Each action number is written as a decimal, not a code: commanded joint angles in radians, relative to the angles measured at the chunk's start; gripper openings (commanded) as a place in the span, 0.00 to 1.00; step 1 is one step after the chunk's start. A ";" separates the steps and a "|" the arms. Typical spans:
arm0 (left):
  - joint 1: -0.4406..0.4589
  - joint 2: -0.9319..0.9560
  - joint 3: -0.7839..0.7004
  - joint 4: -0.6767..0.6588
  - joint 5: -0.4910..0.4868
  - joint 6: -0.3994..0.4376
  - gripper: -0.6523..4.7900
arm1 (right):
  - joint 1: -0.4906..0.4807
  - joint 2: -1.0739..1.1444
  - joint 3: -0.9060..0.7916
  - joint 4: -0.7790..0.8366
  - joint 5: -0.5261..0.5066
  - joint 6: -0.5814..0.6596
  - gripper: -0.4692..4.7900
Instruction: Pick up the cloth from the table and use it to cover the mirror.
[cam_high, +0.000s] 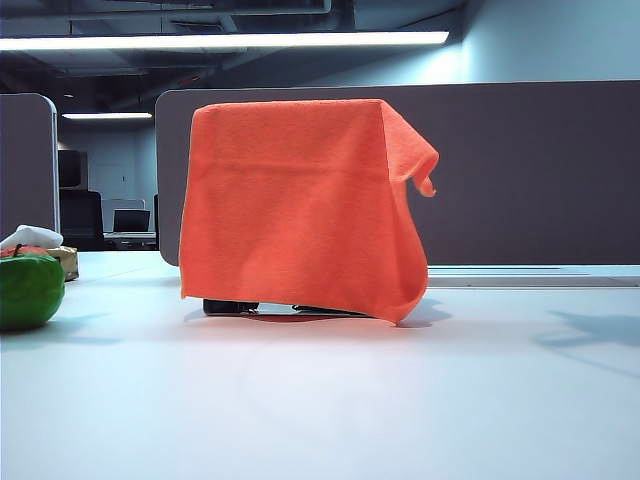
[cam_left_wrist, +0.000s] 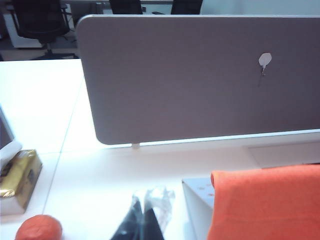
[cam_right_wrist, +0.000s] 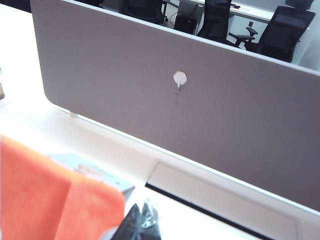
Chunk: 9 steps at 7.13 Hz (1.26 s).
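Observation:
The orange cloth (cam_high: 295, 205) hangs draped over the mirror and hides its face. Only the mirror's dark base (cam_high: 230, 307) shows under the hem, on the white table (cam_high: 320, 400). Neither gripper appears in the exterior view. In the left wrist view my left gripper (cam_left_wrist: 145, 210) is shut and empty, beside the cloth (cam_left_wrist: 270, 205) and a pale mirror corner (cam_left_wrist: 197, 207). In the right wrist view my right gripper (cam_right_wrist: 142, 217) is shut and empty, just off the cloth's (cam_right_wrist: 50, 200) other end, where a mirror corner (cam_right_wrist: 95, 172) peeks out.
A grey partition panel (cam_high: 540, 170) stands behind the mirror. A green apple (cam_high: 28, 288) and a white rag (cam_high: 30, 237) sit at the left. A gold box (cam_left_wrist: 20, 175) and an orange ball (cam_left_wrist: 39, 229) lie near the left gripper. A dark-edged slot (cam_right_wrist: 220, 195) runs along the partition's foot.

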 joint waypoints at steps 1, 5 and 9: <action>0.000 -0.225 -0.120 -0.175 -0.005 -0.014 0.11 | 0.000 -0.347 -0.333 0.067 0.004 0.016 0.09; 0.000 -0.542 -0.329 -0.286 -0.068 -0.045 0.11 | 0.000 -0.633 -0.554 0.064 0.082 0.041 0.09; 0.000 -0.967 -0.480 -0.501 -0.109 -0.046 0.11 | -0.026 -1.065 -1.059 0.249 0.150 0.079 0.09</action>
